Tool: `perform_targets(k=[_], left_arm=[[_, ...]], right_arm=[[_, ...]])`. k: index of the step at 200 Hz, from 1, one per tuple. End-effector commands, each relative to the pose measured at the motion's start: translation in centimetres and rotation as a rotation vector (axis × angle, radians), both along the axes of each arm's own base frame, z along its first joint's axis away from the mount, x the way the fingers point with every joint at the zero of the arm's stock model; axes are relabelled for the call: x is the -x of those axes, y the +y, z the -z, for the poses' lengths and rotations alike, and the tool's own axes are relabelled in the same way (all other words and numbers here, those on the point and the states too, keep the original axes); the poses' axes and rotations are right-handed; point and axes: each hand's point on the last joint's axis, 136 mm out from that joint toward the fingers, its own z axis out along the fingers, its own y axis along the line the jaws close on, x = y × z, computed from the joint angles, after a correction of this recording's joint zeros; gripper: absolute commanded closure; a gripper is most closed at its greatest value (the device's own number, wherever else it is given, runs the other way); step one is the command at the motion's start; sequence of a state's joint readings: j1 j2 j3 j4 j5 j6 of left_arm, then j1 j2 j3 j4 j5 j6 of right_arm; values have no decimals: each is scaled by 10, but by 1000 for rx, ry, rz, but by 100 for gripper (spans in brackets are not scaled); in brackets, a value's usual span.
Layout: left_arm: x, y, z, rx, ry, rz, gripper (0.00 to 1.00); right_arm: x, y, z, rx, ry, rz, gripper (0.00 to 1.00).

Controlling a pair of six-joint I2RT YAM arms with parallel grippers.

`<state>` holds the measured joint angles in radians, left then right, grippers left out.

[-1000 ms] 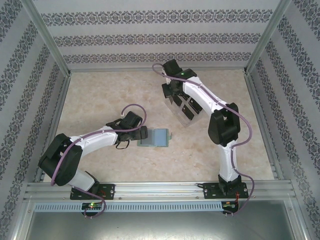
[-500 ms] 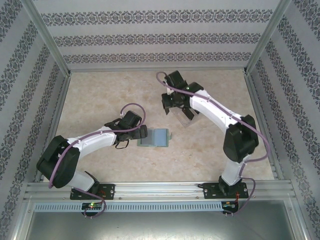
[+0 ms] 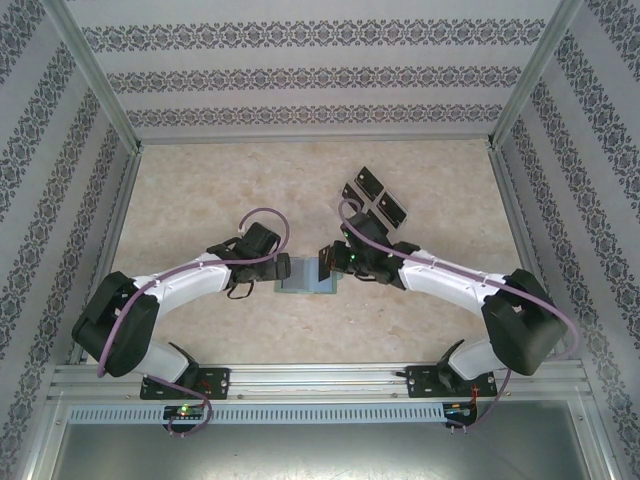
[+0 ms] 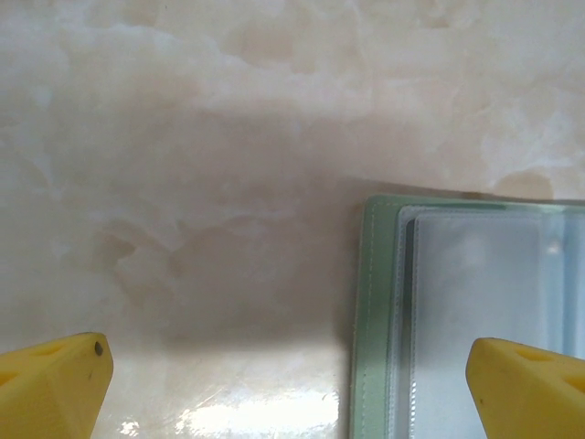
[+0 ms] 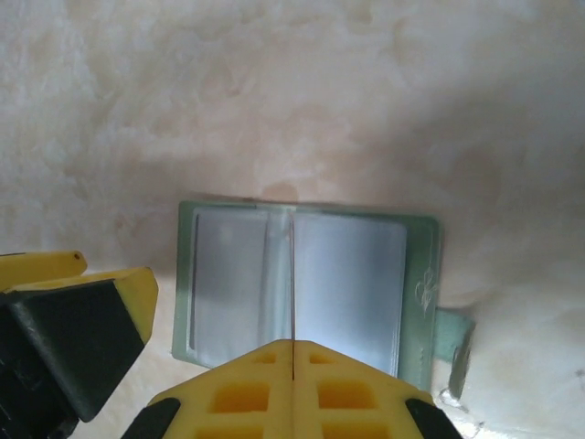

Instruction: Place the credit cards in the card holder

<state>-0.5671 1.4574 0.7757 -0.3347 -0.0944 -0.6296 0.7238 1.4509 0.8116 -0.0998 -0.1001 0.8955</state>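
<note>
Card holder is lying open on the table in front of the arm bases, cover down, clear sleeves facing up. You are keeping the left gripper at its left edge with the jaws spread wide; in the left wrist view one yellow finger is hanging over the sleeves and the other over bare table, gripping nothing. You are holding the right gripper at the holder's right side with the jaws pressed together. In the right wrist view a thin dark line is running out from between the fingertips across the holder's fold. It is reading as a single credit card held edge-on, though the edge is too fine to confirm. The holder's tab is sticking out to the right.

Farther back, the remaining credit cards are sitting in the clear tray, well apart from the holder.

Progress, as judged: the sleeves are showing no dark card inside, so nothing is looking loaded yet. The first insertion is pending, and the tray cards are waiting.

Against a second ago, the right arm has swung from over the tray to the holder. The left gripper and holder are staying where they were.
</note>
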Motion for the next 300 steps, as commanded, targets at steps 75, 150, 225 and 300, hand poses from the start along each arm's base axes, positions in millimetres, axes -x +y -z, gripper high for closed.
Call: perform_targets(k=[75, 150, 225, 300], left_arm=[[16, 18, 27, -100, 96, 12, 0], [21, 22, 36, -119, 122, 2, 0], [21, 21, 41, -117, 135, 1, 0], [21, 20, 41, -115, 138, 3, 0]], right_arm=[[-10, 34, 9, -257, -45, 107, 100], [-3, 15, 24, -214, -52, 116, 100], [-2, 17, 31, -236, -39, 74, 100], [-3, 31, 39, -276, -3, 34, 100]])
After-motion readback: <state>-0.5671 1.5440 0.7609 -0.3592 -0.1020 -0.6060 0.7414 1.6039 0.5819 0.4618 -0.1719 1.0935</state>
